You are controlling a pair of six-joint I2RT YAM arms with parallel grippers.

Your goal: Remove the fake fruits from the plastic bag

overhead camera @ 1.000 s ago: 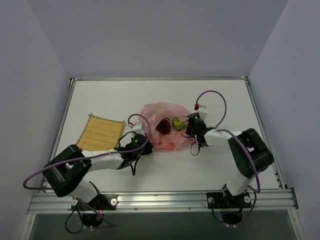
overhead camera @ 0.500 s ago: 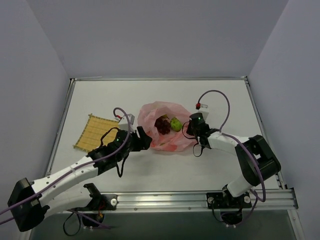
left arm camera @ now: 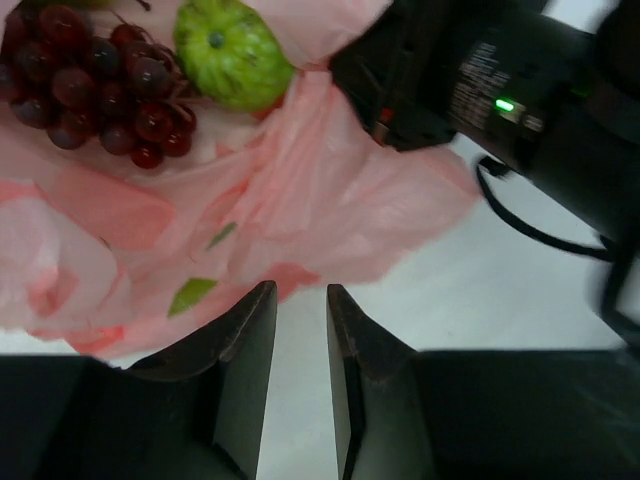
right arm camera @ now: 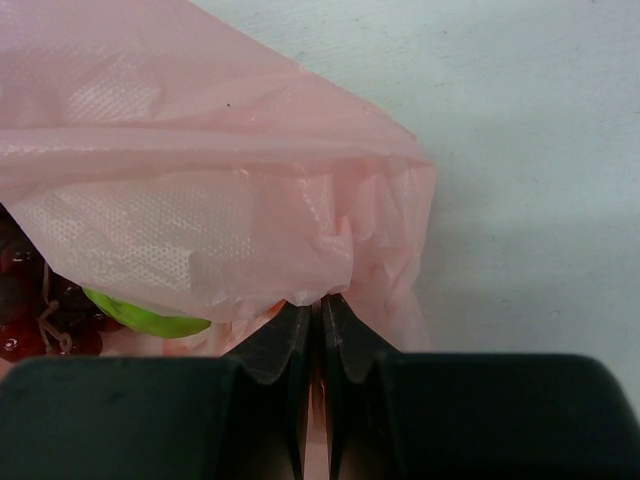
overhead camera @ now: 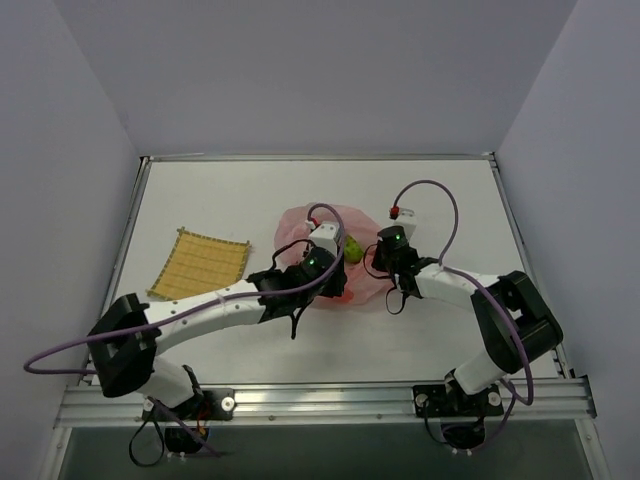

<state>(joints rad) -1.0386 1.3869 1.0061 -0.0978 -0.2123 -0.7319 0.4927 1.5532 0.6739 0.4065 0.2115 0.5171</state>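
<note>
One white table (overhead camera: 200, 190). Pink plastic bag (left arm camera: 330, 190) at its centre. Yellow woven mat (overhead camera: 198, 266) well left. Closed right gripper (right arm camera: 320, 305) pinches a bag fold. Narrowly parted left gripper (left arm camera: 300, 295), empty, at the bag's near edge. Inside the bag: grape bunch (left arm camera: 95, 85) beside green apple (left arm camera: 232, 52).

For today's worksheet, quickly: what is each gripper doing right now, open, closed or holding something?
Left gripper: slightly open, holding nothing.
Right gripper: closed on a fold of the plastic bag.
</note>
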